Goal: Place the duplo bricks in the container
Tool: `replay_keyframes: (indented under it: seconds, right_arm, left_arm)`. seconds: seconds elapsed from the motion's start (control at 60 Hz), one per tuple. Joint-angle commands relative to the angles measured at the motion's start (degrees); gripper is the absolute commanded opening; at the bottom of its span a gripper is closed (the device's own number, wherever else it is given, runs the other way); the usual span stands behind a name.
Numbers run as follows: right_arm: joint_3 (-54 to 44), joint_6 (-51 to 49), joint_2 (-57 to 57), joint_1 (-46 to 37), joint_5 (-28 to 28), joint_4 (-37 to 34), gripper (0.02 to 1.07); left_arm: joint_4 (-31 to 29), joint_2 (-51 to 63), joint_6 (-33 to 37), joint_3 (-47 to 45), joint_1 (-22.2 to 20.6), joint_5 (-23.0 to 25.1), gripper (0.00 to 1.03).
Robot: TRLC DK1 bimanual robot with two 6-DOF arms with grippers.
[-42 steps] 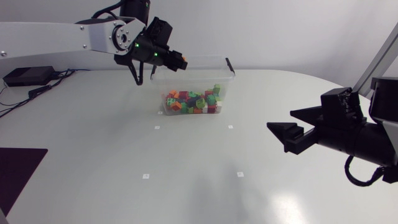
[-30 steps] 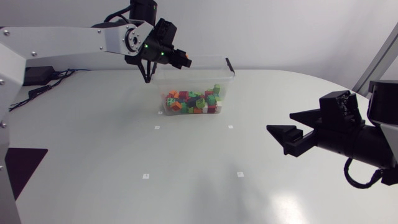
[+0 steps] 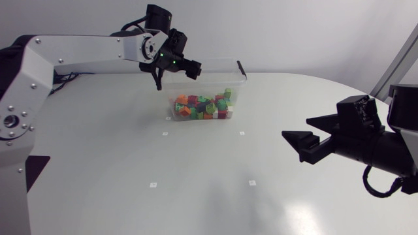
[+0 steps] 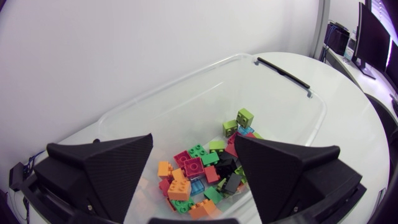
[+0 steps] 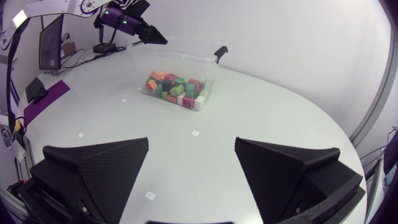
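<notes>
Over the far left rim of the clear container, the left end effector hangs with its fingers spread wide and nothing between them. The bricks lie heaped inside the container, at the far middle of the table; none shows loose outside it. The right end effector sits near right, also released and empty. The likely risk is that a low move by the left arm catches the rim and tips the container, spilling bricks.
</notes>
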Motion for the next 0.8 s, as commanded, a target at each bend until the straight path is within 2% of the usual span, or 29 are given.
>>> replay_keyframes:
  seconds: [0.0, 0.2, 0.333, 0.367, 0.467, 0.6, 0.783]
  right_arm:
    - [-0.9, 0.2, -1.2, -0.9, 0.3, 0.9, 1.02]
    - [-1.8, 0.9, -3.6, -1.7, 1.4, 2.7, 1.02]
    - [-3.0, 1.5, -5.9, -3.0, 1.7, 3.3, 1.02]
    - [-3.4, 1.6, -6.6, -3.0, 3.3, 3.6, 1.02]
    - [-5.0, 2.5, -8.6, -2.8, 5.5, 3.9, 1.02]
    - [-9.8, 5.2, -16.2, -2.6, 8.6, 8.4, 1.02]
    - [-12.9, 5.0, -23.2, -1.0, 13.3, 7.8, 1.02]
  left_arm:
    - [-0.2, -6.9, -0.1, -3.2, 1.0, -0.9, 0.99]
    - [2.2, -16.9, -0.3, -12.6, 3.7, -4.0, 0.99]
    - [9.7, -25.2, 0.0, -23.7, 6.1, -4.5, 0.99]
    - [11.3, -27.2, 0.3, -26.1, 6.6, -4.5, 0.99]
    - [12.0, -32.3, 1.4, -31.2, 8.2, -4.5, 0.99]
    - [12.4, -37.6, 1.8, -35.8, 9.7, -4.5, 0.99]
    - [13.1, -45.7, 2.4, -44.2, 11.3, -4.5, 0.99]
